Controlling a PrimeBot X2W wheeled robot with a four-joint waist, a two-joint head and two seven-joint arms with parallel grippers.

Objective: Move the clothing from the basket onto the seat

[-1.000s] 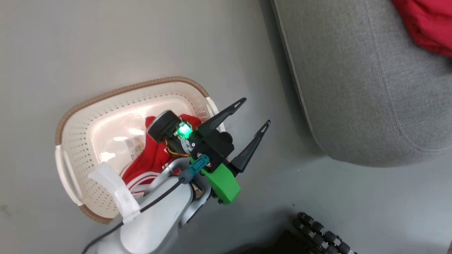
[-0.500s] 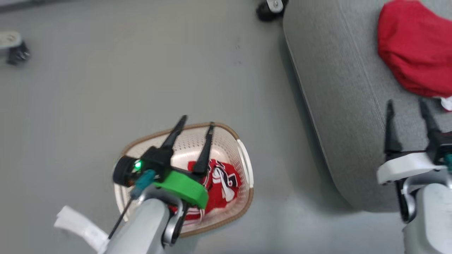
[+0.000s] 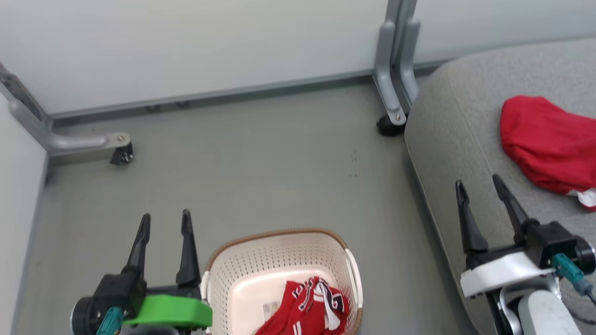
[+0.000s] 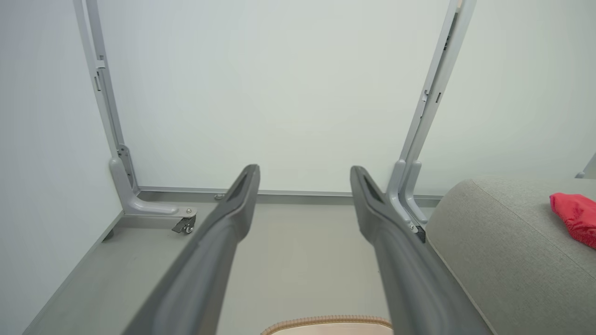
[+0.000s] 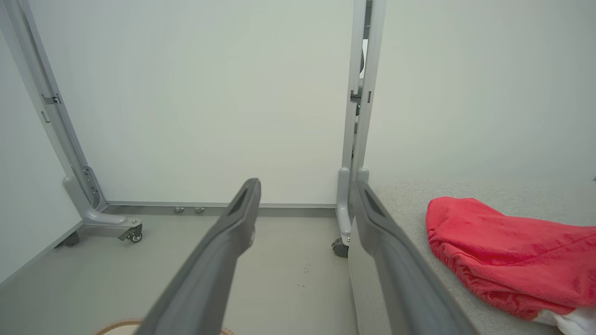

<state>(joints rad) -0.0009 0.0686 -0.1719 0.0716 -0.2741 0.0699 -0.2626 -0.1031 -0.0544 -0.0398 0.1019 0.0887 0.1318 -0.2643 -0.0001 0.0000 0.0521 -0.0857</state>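
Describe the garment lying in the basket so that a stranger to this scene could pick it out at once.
Start from the big grey sofa seat on the right; on the floor to its left stands a cream perforated basket with a brown rim. The jersey lies crumpled inside it, red with white trim and black-and-white lettering, unlike the plain red garment on the seat.

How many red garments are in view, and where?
2. The plain red garment lies on the grey seat. The lettered jersey is in the basket. More could be hidden under the jersey.
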